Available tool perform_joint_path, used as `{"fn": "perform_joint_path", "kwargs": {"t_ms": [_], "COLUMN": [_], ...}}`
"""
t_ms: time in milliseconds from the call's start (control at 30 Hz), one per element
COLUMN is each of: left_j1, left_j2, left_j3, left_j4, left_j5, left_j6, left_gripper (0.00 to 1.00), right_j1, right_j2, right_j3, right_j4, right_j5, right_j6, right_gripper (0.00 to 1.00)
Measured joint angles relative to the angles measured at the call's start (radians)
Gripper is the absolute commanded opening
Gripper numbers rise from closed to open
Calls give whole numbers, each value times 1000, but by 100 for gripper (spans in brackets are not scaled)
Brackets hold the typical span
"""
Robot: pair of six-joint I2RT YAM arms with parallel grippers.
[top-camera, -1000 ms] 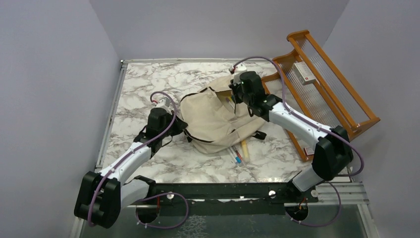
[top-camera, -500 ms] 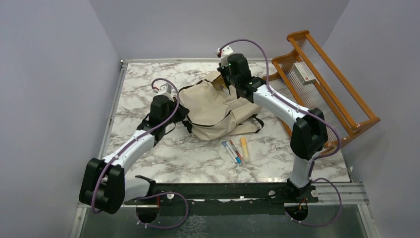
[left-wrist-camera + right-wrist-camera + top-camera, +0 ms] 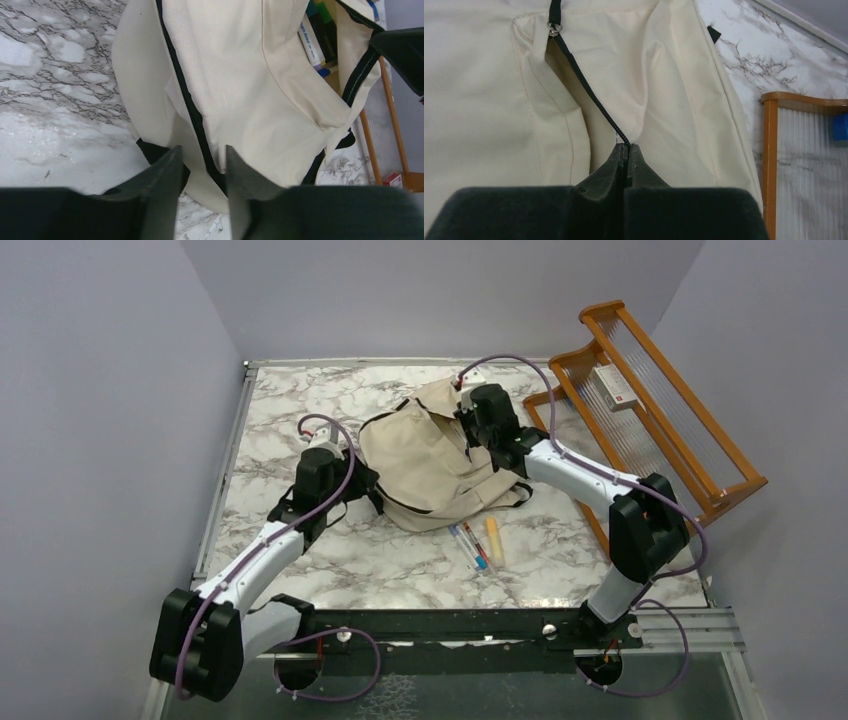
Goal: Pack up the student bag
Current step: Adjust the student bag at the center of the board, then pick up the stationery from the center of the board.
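The student bag (image 3: 430,465), beige with black zips and trim, lies on the marble table between my two arms. My right gripper (image 3: 464,418) is at its far upper rim, shut on the fabric right at the black zipper (image 3: 584,90); the fingertips (image 3: 626,146) press together on that edge of the bag (image 3: 484,100). My left gripper (image 3: 366,482) is at the bag's left lower corner. Its jaws stand a little apart (image 3: 202,150), with a black-trimmed seam of the bag (image 3: 240,75) just beyond the tips. Pens (image 3: 312,37) show inside the bag's open mouth.
Two pens (image 3: 470,545) and a yellow marker (image 3: 493,538) lie on the table in front of the bag. A wooden rack (image 3: 690,455) stands at the right edge with a small box (image 3: 612,385) on it. Grey walls close in on the left and back.
My left gripper's jaws have parted from shut. The right gripper, still holding the bag's rim, went back and up, then came down toward me. The bag slid off the pens.
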Motion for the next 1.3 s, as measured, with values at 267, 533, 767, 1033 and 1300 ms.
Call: {"fn": "perform_joint_path", "kwargs": {"t_ms": [267, 533, 767, 1033, 1300], "left_j1": [-23, -301, -532, -734, -849], "left_j2": [-189, -238, -119, 144, 381], "left_j3": [-4, -10, -17, 108, 248], "left_j4": [-111, -190, -198, -191, -203], "left_j5": [10, -117, -278, -415, -488], "left_j6": [-61, -185, -300, -380, -444], "left_gripper": [61, 61, 61, 61, 52], "right_j1": [-5, -8, -11, -15, -20], "right_j2": [-1, 44, 48, 13, -16], "right_j3": [13, 135, 134, 93, 52], "right_j4": [0, -28, -32, -27, -19], "right_j5": [-9, -21, -23, -23, -31], "right_j6": [51, 98, 114, 130, 151], "right_gripper": [1, 1, 0, 1, 1]}}
